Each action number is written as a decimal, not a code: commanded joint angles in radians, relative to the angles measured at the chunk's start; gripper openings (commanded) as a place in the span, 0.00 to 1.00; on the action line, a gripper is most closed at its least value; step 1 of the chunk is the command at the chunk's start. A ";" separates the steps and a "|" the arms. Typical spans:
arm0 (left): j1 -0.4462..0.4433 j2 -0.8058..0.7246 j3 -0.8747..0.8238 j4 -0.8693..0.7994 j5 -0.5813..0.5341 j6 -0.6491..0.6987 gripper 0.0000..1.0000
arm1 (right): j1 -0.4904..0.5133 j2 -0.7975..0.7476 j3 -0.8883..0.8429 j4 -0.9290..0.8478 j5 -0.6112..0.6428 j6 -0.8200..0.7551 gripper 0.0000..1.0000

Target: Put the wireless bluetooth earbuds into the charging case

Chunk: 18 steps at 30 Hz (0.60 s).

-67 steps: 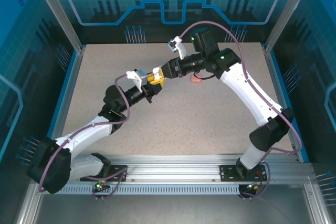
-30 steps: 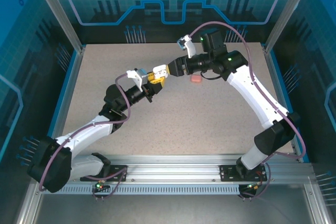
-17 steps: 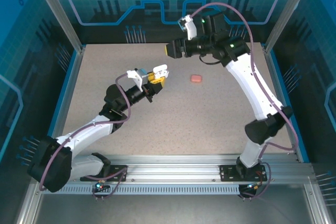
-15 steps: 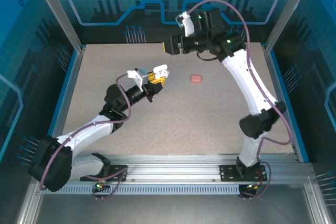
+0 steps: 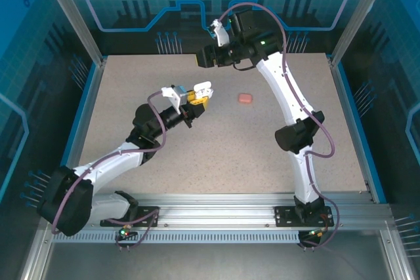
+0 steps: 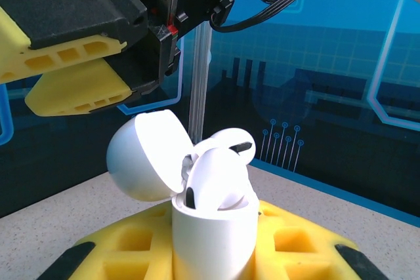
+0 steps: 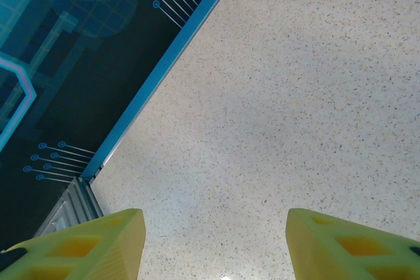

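**White Case Being Held Open With Two Earbuds Inside**

The white case (image 6: 213, 227) is being clamped upright between the yellow pads of the left gripper (image 5: 198, 96), whose jaws are being kept narrow around its lower half. It is being held above the table (image 5: 275, 155), over the far half and left of centre. Its lid (image 6: 143, 155) is being kept swung back to one side (the left, in the left wrist view). Two white earbuds (image 6: 220, 175) are being carried in the open top, close together, with their rounded heads standing above the rim. Whether they are being seated fully cannot be told.

The right gripper (image 5: 205, 58) is being held high near the back wall, apart from the case. In the left wrist view its yellow fingers (image 6: 79, 93) are being seen above the lid. Its jaws are being kept wide and empty, with bare tabletop being viewed between them.

A small pink object (image 5: 245, 98) is lying on the table to the right of the held case, apart from both grippers (too small to make out further).
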<state>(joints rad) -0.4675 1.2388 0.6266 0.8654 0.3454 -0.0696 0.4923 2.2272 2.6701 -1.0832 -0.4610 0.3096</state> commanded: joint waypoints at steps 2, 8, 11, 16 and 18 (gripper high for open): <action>-0.004 0.017 0.045 0.033 0.024 0.021 0.00 | 0.023 0.006 -0.006 -0.054 -0.020 -0.036 0.58; -0.004 0.027 0.058 0.035 0.008 0.017 0.00 | 0.045 -0.026 -0.070 -0.089 -0.005 -0.092 0.52; -0.005 0.027 0.059 0.032 -0.002 0.017 0.00 | 0.051 -0.058 -0.109 -0.099 -0.006 -0.117 0.48; -0.003 0.026 0.057 0.022 -0.008 0.018 0.00 | 0.057 -0.136 -0.192 -0.090 0.006 -0.140 0.45; -0.004 0.024 0.055 0.021 -0.009 0.019 0.00 | 0.058 -0.171 -0.232 -0.074 0.017 -0.142 0.45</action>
<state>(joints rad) -0.4713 1.2606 0.6540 0.8707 0.3466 -0.0692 0.5343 2.1574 2.4619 -1.1454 -0.4393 0.1963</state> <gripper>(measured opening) 0.223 0.454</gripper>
